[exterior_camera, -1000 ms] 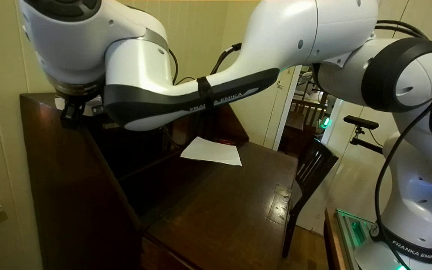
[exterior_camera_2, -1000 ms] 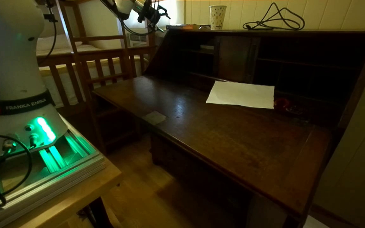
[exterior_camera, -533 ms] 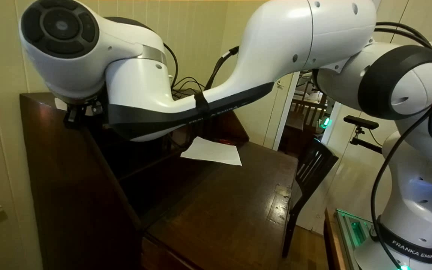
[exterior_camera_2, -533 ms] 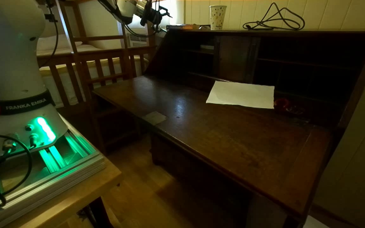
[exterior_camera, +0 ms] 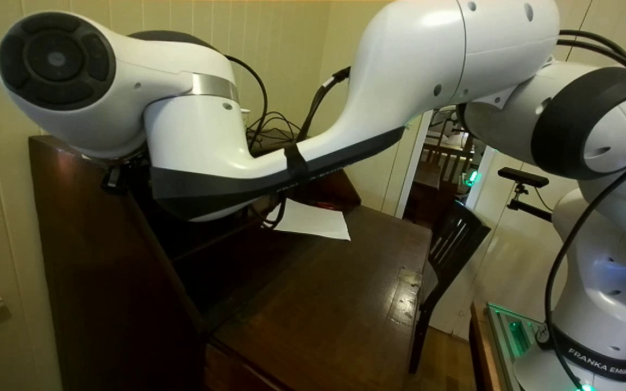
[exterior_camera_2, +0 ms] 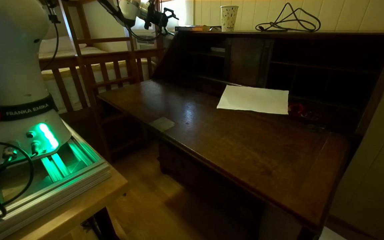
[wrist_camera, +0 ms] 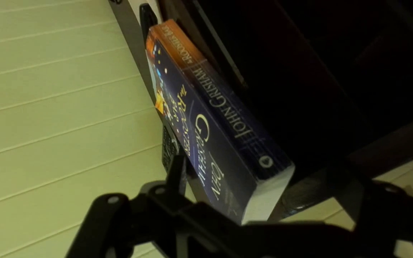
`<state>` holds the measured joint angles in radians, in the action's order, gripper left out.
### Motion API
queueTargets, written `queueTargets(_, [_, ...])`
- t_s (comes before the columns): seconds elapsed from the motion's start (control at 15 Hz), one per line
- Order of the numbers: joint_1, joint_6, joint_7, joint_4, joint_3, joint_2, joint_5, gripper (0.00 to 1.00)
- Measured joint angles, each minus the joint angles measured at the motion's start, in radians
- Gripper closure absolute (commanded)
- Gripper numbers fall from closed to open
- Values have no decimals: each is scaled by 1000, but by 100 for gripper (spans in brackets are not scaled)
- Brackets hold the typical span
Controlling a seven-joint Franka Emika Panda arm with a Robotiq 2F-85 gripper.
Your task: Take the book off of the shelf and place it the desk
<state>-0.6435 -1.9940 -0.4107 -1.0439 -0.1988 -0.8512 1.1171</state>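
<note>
The book [wrist_camera: 206, 118], a paperback with a dark blue-purple cover, orange far end and pale page edges, lies flat on the shelf [exterior_camera_2: 345, 32], the narrow top board. In an exterior view, the book [exterior_camera_2: 192, 29] shows at that board's left end. My gripper [wrist_camera: 262, 175] stands open, one finger on each side of the book's near end in the wrist view and apart from it. In an exterior view the gripper [exterior_camera_2: 172, 15] is just left of the book, about level with it. The desk [exterior_camera_2: 245, 143] is the wide brown writing surface below.
A white paper sheet [exterior_camera_2: 253, 99] and a red item [exterior_camera_2: 296, 109] lie on the desk. On the top board stand a patterned cup [exterior_camera_2: 229, 18] and a coiled black cable [exterior_camera_2: 288, 23]. A small dark object [wrist_camera: 169, 147] sits beside the book. A chair [exterior_camera: 454, 244] stands by the desk.
The hand has tilted a little further from pointing down, so its round button panel came fully into sight. The wrist dropped slightly. The book, cup and paper have not moved.
</note>
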Motion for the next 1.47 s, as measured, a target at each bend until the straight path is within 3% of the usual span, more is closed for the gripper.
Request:
queueTargets(0.67, [-45,132,-92,15,-64,-19,8,0])
queueTargets(1.47, [-47,205,-45,113,-92,-118,8,0])
